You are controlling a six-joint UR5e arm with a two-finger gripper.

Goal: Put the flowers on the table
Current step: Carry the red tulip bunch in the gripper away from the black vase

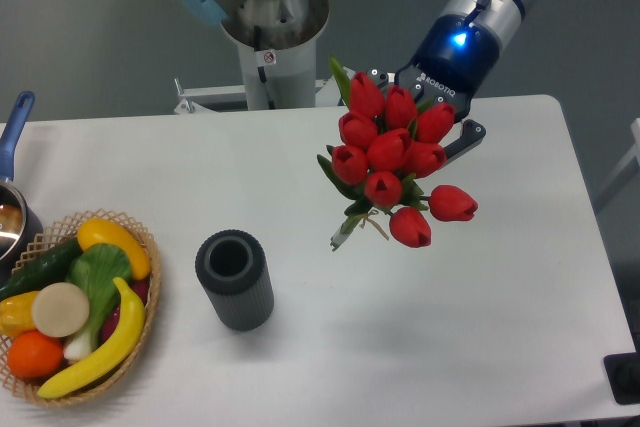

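Note:
A bunch of red tulips [392,159] with green stems and leaves hangs in the air above the white table [480,327], right of centre. The blooms face the camera and the stem ends [345,232] point down-left. My gripper [415,117] sits behind the bunch and is shut on the flowers; the blooms mostly hide its fingers, with one dark finger [464,139] showing at the right. The flowers do not touch the table.
A dark ribbed cylinder [235,279] stands open-topped left of centre. A wicker basket [75,307] of fruit and vegetables sits at the front left. A pot with a blue handle [12,172] is at the left edge. The robot base [270,37] stands behind the table.

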